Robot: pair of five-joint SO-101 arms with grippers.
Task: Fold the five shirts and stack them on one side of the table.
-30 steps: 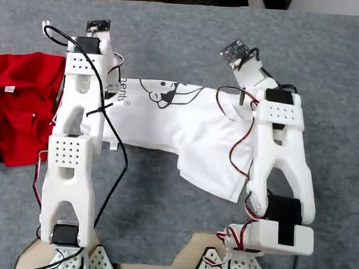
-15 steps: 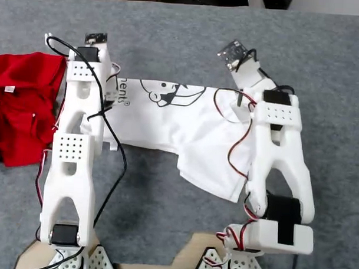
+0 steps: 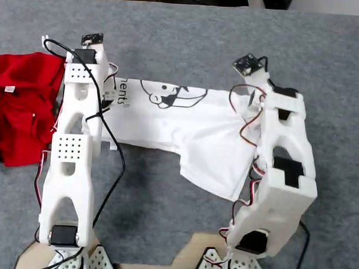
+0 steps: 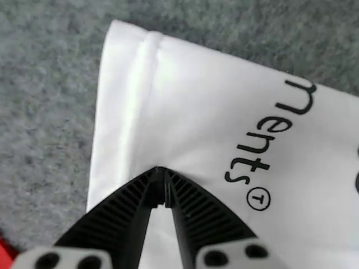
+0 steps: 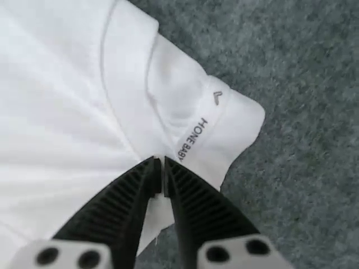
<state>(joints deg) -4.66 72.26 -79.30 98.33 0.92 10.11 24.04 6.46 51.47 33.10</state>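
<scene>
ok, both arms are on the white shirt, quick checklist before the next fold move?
1. Left gripper shut on the white fabric shirt with black print: ok.
2. Right gripper shut on the shirt's other end: ok.
3. Shirt flat between them: not ok, a wrinkled flap lies skewed toward the arm bases.
4. Red shirt apart from the white one: ok.
5. Thin black cable off the fabric: not ok, it crosses the shirt's edge.
6. Depth of fabric in each grip: cannot tell.
</scene>
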